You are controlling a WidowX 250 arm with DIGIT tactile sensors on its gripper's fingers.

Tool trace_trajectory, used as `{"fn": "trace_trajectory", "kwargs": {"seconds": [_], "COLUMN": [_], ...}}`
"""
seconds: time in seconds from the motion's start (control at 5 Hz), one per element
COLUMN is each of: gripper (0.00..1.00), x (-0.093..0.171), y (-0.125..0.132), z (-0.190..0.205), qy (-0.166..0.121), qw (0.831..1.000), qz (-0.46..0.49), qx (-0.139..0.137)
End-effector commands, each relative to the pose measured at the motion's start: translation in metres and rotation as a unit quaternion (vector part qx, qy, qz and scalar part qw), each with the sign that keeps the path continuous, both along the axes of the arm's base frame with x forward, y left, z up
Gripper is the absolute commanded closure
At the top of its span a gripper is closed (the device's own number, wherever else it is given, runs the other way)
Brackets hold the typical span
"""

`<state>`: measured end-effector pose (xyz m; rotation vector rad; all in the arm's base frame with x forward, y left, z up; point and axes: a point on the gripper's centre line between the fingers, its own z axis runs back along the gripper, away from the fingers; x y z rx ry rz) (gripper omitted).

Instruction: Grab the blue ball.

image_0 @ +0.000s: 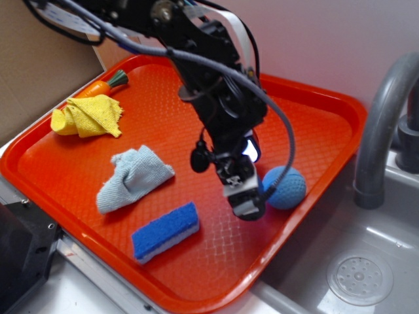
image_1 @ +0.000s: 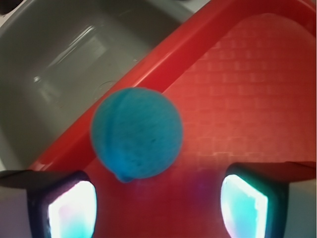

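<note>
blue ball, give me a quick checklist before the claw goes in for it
1. Claw open: ok, fingers spread wide in the wrist view.
2. Blue ball between the fingers: not ok, it lies ahead of them, offset toward the left one.
3. Ball free of clutter: ok, sponge and grey cloth lie apart from it.
4. Room near the tray rim: cannot tell, ball sits close to it.
5. Claw height over the tray: cannot tell.
</note>
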<state>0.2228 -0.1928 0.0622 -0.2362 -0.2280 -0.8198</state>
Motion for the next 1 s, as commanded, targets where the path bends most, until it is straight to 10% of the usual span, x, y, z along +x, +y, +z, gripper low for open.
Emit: {"fn": "trace_trajectory", "kwargs": {"seconds": [0.0, 0.4, 0.6, 0.8], "gripper": [0.00, 0.00, 1.00, 1.00], "x": [-0.004, 0.000, 0.004, 0.018], "y": [-0.023, -0.047, -0.040, -0.020], "z": [0.015, -0.019, -0.017, -0.010], "qy": [-0.040, -0.040, -0.047, -0.046], "qw": [0.999, 0.999, 0.998, 0.996], "qz": [0.003, -0.002, 0.027, 0.069], "qx": [-0.004, -0.012, -0.028, -0.024]}}
